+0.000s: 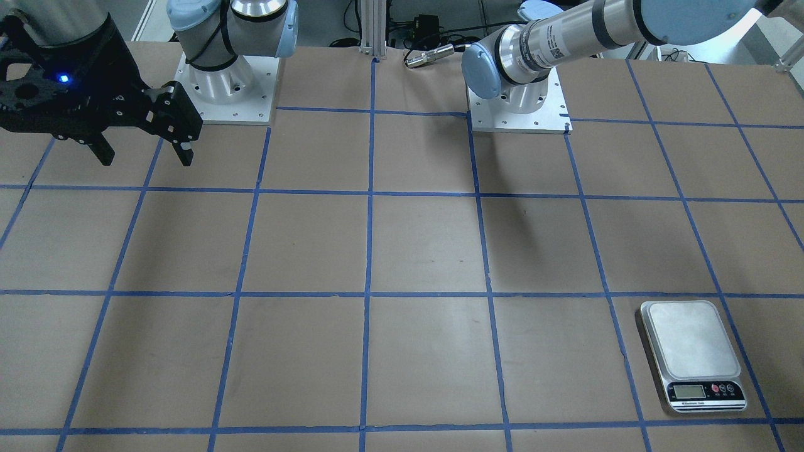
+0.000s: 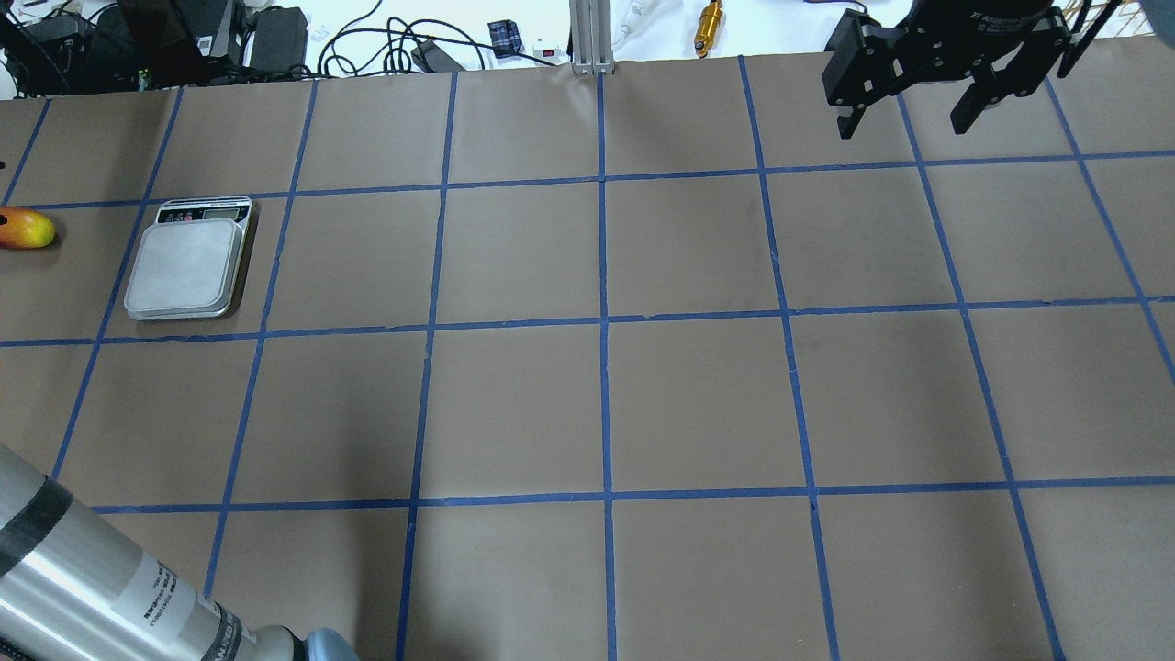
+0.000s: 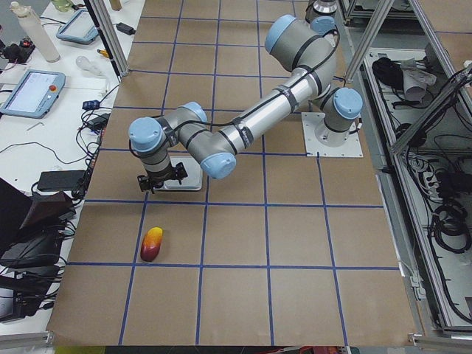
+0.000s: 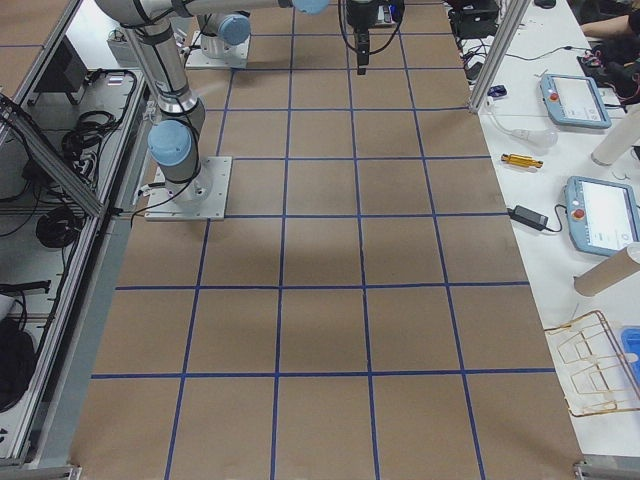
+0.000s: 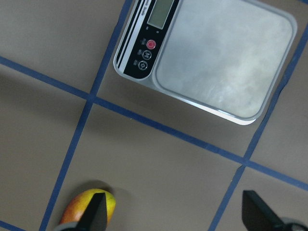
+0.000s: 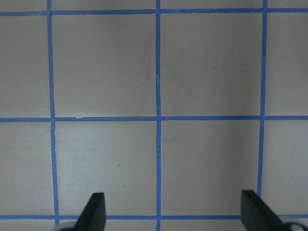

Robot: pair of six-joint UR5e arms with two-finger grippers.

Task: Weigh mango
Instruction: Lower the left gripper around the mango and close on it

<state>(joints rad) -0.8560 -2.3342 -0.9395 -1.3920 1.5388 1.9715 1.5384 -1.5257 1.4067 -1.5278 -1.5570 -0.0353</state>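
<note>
The mango [image 2: 23, 228], yellow blending to red-orange, lies on the brown paper table at the far left edge, to the left of the scale. It also shows in the exterior left view [image 3: 153, 243] and in the left wrist view [image 5: 72, 211], partly behind one finger. The silver kitchen scale [image 2: 188, 266] has a bare platform [image 5: 221, 53]. My left gripper [image 5: 175, 214] is open and empty, hovering by the scale [image 3: 164, 181], with the mango apart from it. My right gripper [image 2: 909, 110] is open and empty, high over the far right of the table [image 1: 144, 147].
The two arm base plates [image 1: 226, 94] [image 1: 518, 110] stand at the robot's edge of the table. Cables, a gold tool [image 2: 707, 23] and teach pendants [image 4: 600, 215] lie on the benches beyond the table's far edge. Blue tape lines grid the paper.
</note>
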